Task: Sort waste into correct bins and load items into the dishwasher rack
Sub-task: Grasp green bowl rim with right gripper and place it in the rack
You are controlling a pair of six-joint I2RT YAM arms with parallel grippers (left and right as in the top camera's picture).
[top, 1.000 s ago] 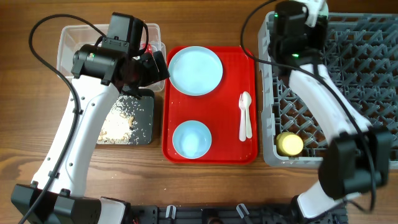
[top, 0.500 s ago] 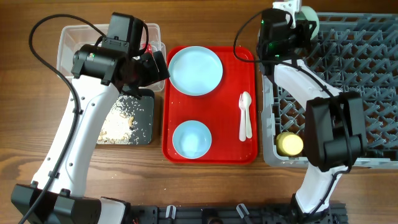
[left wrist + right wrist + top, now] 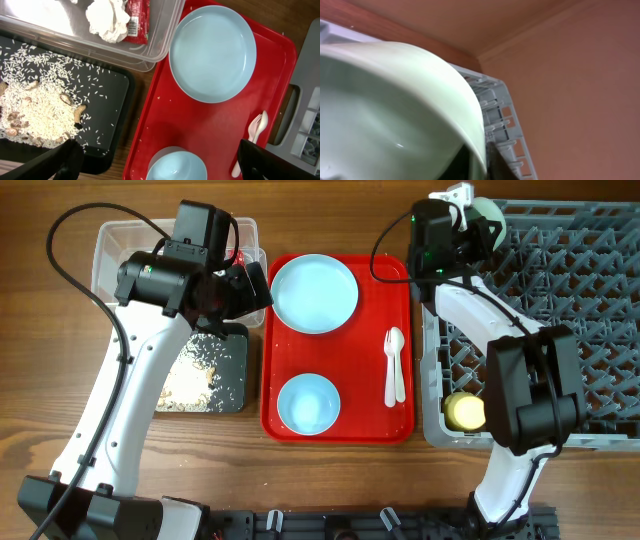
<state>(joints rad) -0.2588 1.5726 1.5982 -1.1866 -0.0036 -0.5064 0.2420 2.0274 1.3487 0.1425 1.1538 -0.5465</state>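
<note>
My left gripper point(image 3: 245, 288) hangs open and empty over the gap between the bins and the red tray; in the left wrist view point(image 3: 162, 162) its fingers spread wide. The clear tub point(image 3: 120, 245) holds crumpled tissue point(image 3: 107, 17) and the red wrapper point(image 3: 137, 20). The black tray point(image 3: 235, 375) holds rice scraps point(image 3: 30, 110). The pale blue plate point(image 3: 314, 292), pale blue bowl point(image 3: 308, 403) and a white fork and spoon lie on the red tray. My right gripper point(image 3: 458, 208) is just opening at the pale green bowl point(image 3: 395, 110) at the far left corner of the grey rack point(image 3: 560, 330). The yellow cup point(image 3: 465, 411) lies in the rack.
The flat red serving tray point(image 3: 340, 427) sits between the bins and the rack. Black cables loop above both arms. The rack's upright pegs stand under and to the right of my right arm. Bare wooden table shows at the front.
My right gripper has moved down and slightly left with the green bowl, toward the rack's far left corner. The left arm has not moved.
</note>
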